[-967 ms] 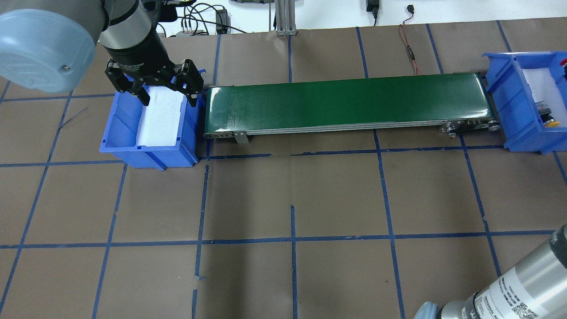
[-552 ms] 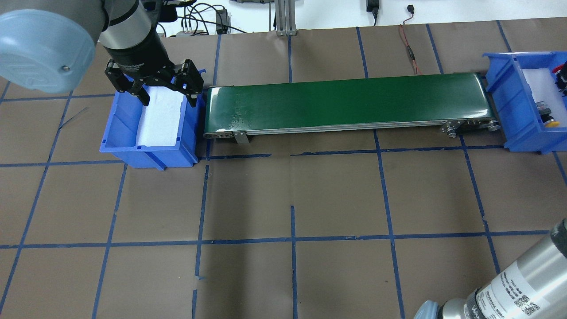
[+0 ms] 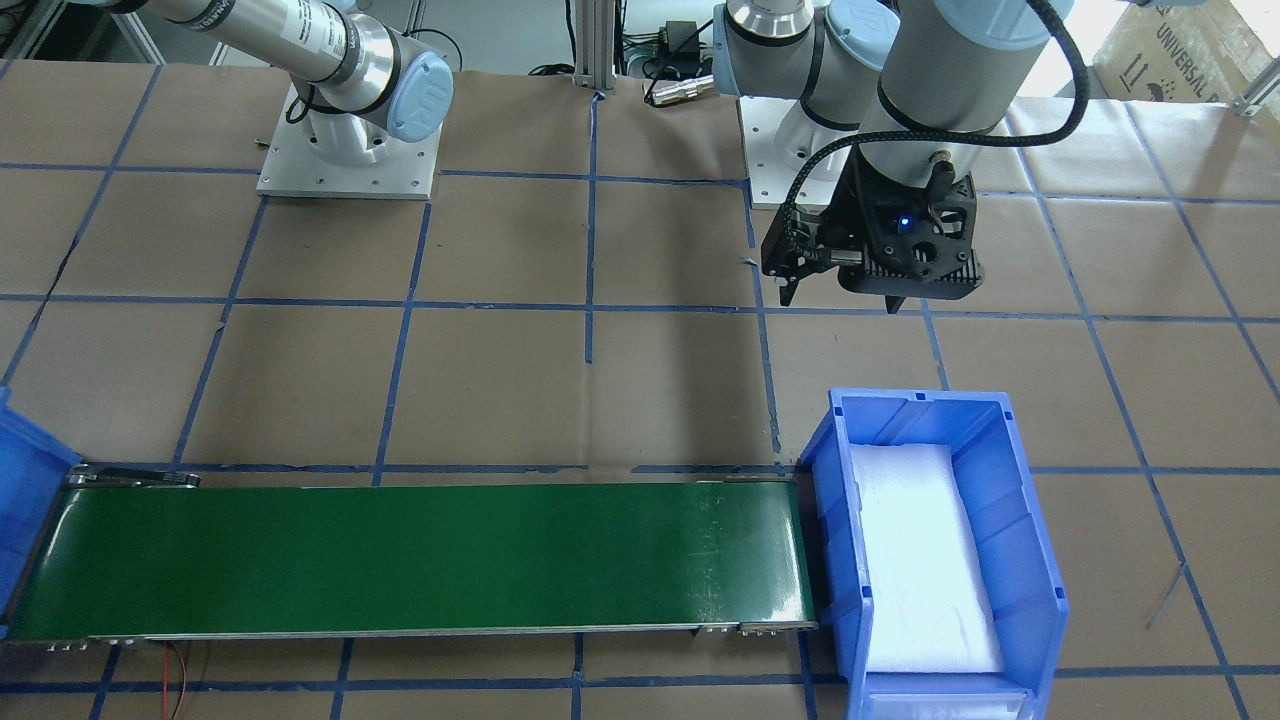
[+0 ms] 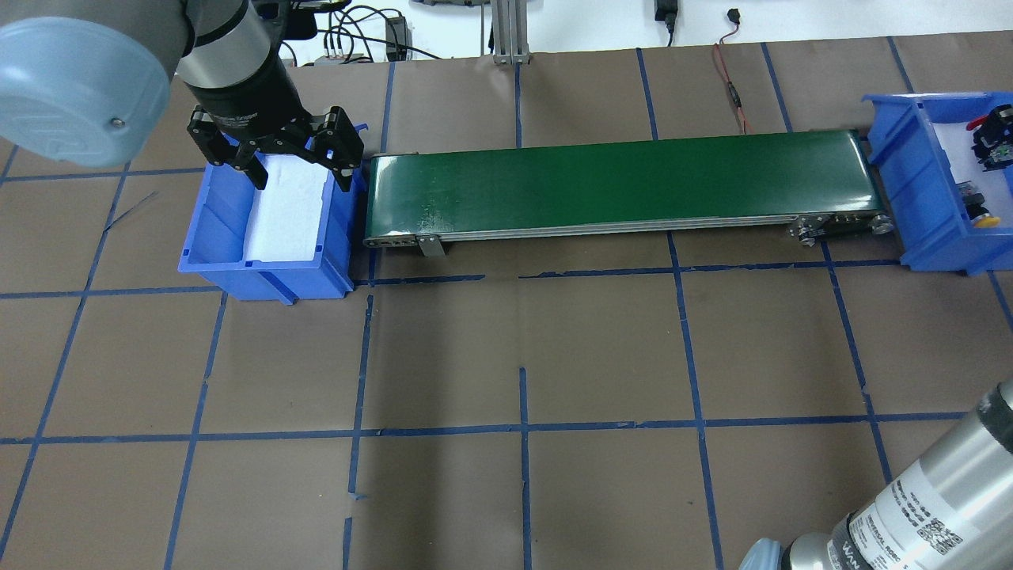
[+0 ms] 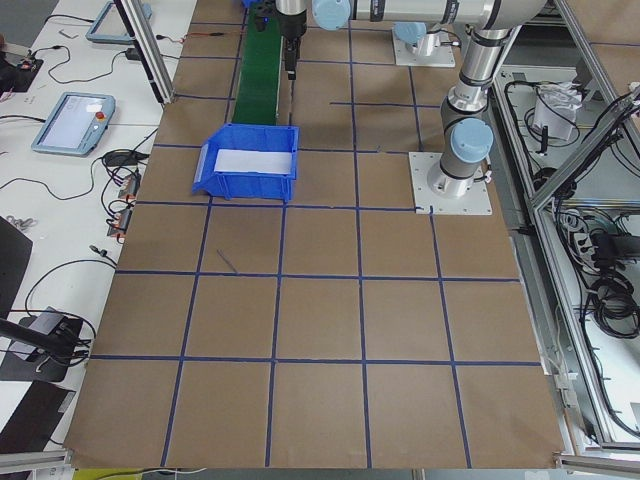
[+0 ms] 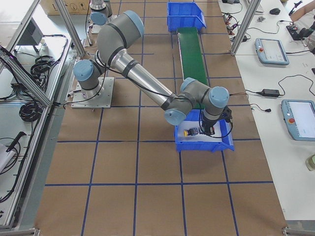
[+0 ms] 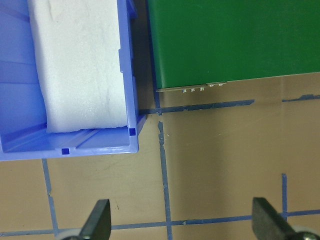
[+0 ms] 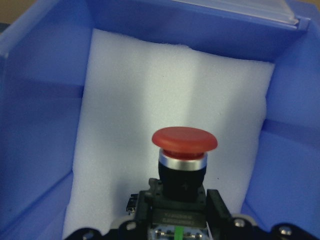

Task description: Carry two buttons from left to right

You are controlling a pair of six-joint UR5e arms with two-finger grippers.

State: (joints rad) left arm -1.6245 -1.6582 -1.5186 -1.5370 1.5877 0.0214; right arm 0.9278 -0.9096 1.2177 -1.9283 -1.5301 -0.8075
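Note:
My right gripper [image 8: 179,207] is shut on the red button [image 8: 185,141]. It holds the button upright by its black body over the white foam inside the right blue bin [image 8: 40,100]. In the overhead view this gripper [image 4: 995,146] is at the right edge, inside that bin [image 4: 902,186]. The yellow button [image 4: 984,221] lies in the same bin, nearer the front; it also shows in the exterior right view [image 6: 187,132]. My left gripper [image 4: 293,162] is open and empty above the table beside the left blue bin [image 4: 214,226], which holds only white foam.
A green conveyor belt [image 4: 617,182] runs between the two bins. In the left wrist view the left bin's wall [image 7: 131,75] and the belt's end [image 7: 225,40] lie ahead of my open fingers. Brown paper with a blue tape grid covers the table.
My right gripper with the red button has moved further into view over the right bin. The left arm has not moved.

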